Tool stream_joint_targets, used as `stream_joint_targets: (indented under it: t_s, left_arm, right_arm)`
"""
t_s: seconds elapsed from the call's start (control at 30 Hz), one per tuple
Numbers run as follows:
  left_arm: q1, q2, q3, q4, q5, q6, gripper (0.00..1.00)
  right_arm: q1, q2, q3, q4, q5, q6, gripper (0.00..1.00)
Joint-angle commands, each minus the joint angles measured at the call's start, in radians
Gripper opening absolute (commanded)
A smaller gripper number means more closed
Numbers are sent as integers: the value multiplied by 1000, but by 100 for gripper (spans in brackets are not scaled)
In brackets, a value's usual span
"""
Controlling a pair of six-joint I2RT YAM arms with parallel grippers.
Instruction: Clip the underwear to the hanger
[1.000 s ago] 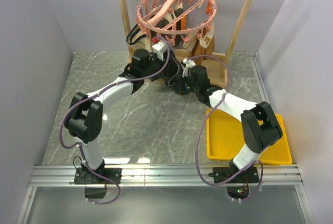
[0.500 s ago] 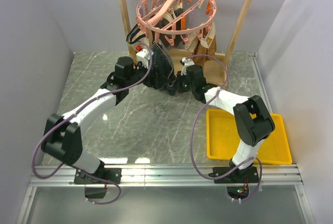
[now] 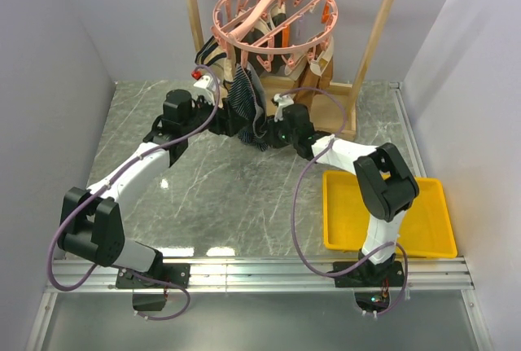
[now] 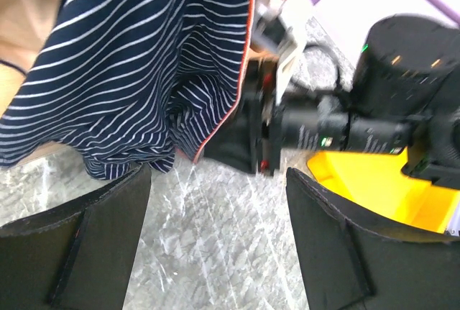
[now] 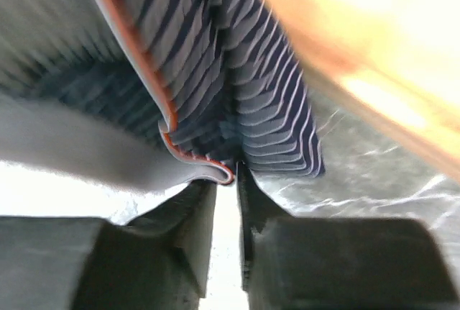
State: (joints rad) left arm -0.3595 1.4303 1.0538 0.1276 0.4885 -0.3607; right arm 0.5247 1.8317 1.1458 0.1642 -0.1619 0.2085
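The underwear [image 3: 245,97], navy with thin light stripes and an orange hem, hangs from the near left side of the round pink hanger [image 3: 273,10]; the peg holding it is hidden. Its lower end trails toward my right gripper [image 3: 263,134]. In the right wrist view the right gripper [image 5: 227,173] stands narrowly open, light showing through the gap, with a fold of the underwear [image 5: 244,108] resting at its tips. My left gripper [image 3: 231,125] is wide open just left of the cloth. In the left wrist view the left gripper [image 4: 215,231] has only table between its fingers, with the underwear [image 4: 136,65] ahead.
The wooden rack frame [image 3: 194,25] carries the hanger, its base behind the grippers. Tan garments [image 3: 316,59] hang from other pegs. A yellow tray [image 3: 427,225] lies at the right, also seen as the tray [image 4: 359,180] past the right arm's black body [image 4: 323,126].
My left gripper opened wide and drew back left off the underwear as its arm stretched out. The right gripper's jaws parted a little. The underwear still hangs under the ring.
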Motion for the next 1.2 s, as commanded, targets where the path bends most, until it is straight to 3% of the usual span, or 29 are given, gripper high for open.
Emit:
stream_joint_targets:
  t_s: [0.0, 0.2, 0.4, 1.17]
  left_arm:
    - [13, 1, 29, 35, -4, 16, 81]
    - [25, 4, 31, 49, 5, 46, 82]
    - [33, 12, 28, 69, 22, 55, 82]
    - [45, -100, -67, 194, 71, 177, 86]
  right_arm:
    - [20, 31, 35, 9, -5, -44, 27]
    - [20, 12, 28, 6, -7, -49, 40]
    - [20, -25, 12, 6, -16, -54, 41]
    - [-72, -310, -124, -63, -106, -67, 66]
